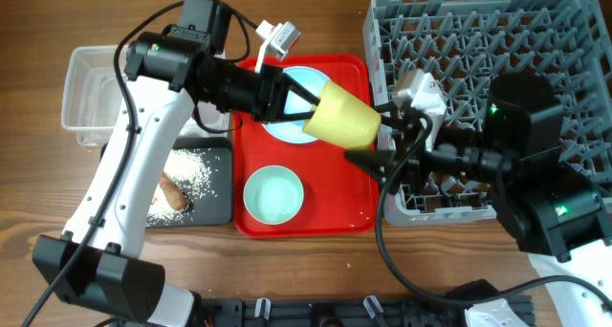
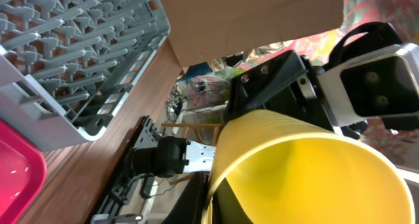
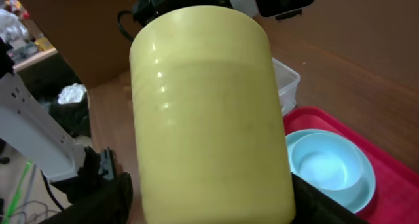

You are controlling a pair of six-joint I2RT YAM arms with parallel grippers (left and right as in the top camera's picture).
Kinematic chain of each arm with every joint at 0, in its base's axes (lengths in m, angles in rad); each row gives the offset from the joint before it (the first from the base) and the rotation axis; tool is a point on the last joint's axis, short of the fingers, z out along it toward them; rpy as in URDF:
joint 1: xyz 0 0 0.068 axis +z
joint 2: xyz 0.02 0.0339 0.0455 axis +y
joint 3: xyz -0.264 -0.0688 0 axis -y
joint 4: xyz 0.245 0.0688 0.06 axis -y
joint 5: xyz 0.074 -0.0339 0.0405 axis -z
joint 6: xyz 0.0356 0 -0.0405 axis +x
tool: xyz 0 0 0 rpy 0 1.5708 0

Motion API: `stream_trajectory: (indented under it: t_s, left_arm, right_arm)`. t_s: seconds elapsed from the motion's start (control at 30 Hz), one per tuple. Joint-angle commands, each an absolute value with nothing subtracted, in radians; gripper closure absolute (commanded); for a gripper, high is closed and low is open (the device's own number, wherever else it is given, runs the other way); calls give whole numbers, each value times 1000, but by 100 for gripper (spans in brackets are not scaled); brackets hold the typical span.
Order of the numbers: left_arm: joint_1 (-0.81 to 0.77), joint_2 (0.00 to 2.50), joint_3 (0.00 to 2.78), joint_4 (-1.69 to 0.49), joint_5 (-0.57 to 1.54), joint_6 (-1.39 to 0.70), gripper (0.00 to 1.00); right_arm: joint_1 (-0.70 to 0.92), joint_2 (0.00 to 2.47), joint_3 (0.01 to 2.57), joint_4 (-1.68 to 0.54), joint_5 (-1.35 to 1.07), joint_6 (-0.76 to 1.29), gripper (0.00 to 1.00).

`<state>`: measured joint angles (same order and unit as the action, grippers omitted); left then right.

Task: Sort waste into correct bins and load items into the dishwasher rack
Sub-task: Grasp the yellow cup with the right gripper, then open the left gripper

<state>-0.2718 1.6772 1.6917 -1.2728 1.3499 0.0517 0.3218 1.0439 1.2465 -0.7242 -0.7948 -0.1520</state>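
Note:
My left gripper is shut on the rim of the small yellow cup, holding it on its side in the air above the right half of the red tray. The cup fills the left wrist view and the right wrist view. My right gripper is open, with one finger on each side of the cup's base end. The grey dishwasher rack stands at the right. A mint-green bowl sits on the tray's front. A light blue bowl rests on the light blue plate.
The clear tub stands at the far left. The black tray in front of it holds loose rice and a brown carrot-shaped piece. The napkin and the red wrapper are not in view. The rack's corner is close to the cup.

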Motion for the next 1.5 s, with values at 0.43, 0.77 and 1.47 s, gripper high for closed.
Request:
stream_trajectory:
  t_s: [0.43, 0.77, 1.47]
  left_arm:
    - [-274, 1682, 1693, -1280, 1368, 74, 96]
    - [-304, 1682, 1693, -1272, 1368, 75, 96]
    - [-304, 1682, 1693, -1344, 1242, 75, 87]
  right_arm:
    - [326, 1052, 1261, -654, -805, -153, 30]
    - [326, 1082, 1261, -630, -806, -128, 29]
    - [326, 1083, 1261, -556, -752, -128, 45]
